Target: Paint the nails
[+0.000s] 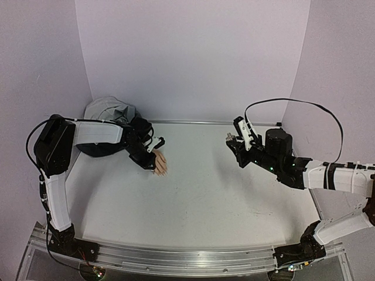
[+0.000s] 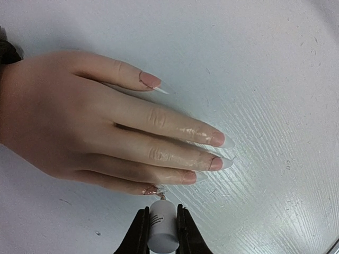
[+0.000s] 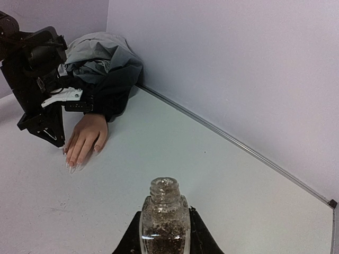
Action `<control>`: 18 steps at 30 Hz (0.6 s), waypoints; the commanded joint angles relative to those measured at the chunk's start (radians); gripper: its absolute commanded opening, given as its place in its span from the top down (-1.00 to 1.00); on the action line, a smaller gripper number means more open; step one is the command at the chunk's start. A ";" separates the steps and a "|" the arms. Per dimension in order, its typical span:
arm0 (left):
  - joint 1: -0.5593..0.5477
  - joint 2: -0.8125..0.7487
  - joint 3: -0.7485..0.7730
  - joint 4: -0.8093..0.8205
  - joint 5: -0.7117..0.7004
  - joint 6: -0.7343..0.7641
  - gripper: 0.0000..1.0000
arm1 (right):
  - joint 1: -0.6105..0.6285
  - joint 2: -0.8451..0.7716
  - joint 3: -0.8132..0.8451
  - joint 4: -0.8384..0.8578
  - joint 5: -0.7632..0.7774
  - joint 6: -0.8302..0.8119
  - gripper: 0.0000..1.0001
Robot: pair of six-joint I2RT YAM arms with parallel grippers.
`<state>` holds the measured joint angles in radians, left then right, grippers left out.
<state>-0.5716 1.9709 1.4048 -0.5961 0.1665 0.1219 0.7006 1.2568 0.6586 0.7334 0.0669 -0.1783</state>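
A pale peach mannequin hand [image 2: 79, 121] lies flat on the white table, fingers close together, coming out of a dark jacket sleeve [image 1: 137, 130]. Its long nails [image 2: 217, 138] show pink with clear tips. My left gripper [image 2: 162, 211] is shut on a white cap [image 2: 162, 227], whose brush tip touches the little finger's nail [image 2: 151, 189], which carries glittery polish. In the top view that gripper [image 1: 146, 159] hovers at the hand [image 1: 160, 162]. My right gripper [image 3: 165, 214], far off to the right [image 1: 233, 142], is shut on an uncapped clear bottle [image 3: 164, 235] of glitter polish held upright.
A grey and dark jacket [image 1: 110, 112] is bunched in the back left corner. A metal strip [image 1: 217, 122] runs along the table's far edge under the lilac walls. White tabletop [image 1: 205, 193] stretches between the two arms.
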 commanded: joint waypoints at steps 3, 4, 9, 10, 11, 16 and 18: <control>-0.007 -0.016 0.019 0.036 0.025 -0.005 1.00 | -0.001 -0.007 0.006 0.071 -0.006 0.016 1.00; -0.008 -0.015 0.018 0.036 0.024 -0.004 1.00 | -0.001 -0.007 0.006 0.072 -0.006 0.016 1.00; -0.008 -0.018 0.017 0.036 0.021 -0.004 1.00 | 0.000 -0.002 0.009 0.072 -0.006 0.016 1.00; -0.008 -0.022 0.014 0.036 0.019 -0.003 1.00 | -0.001 -0.001 0.009 0.071 -0.005 0.016 1.00; -0.008 -0.025 0.012 0.036 0.017 -0.004 1.00 | -0.001 -0.001 0.009 0.072 -0.004 0.016 1.00; -0.008 -0.054 0.001 0.024 -0.009 -0.011 1.00 | 0.000 0.000 0.010 0.072 -0.008 0.017 1.00; -0.008 -0.077 -0.003 0.001 -0.018 -0.021 1.00 | -0.001 -0.004 0.009 0.071 -0.009 0.017 1.00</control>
<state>-0.5755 1.9705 1.4044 -0.5934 0.1768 0.1211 0.7006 1.2572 0.6586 0.7338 0.0666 -0.1780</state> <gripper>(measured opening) 0.146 0.212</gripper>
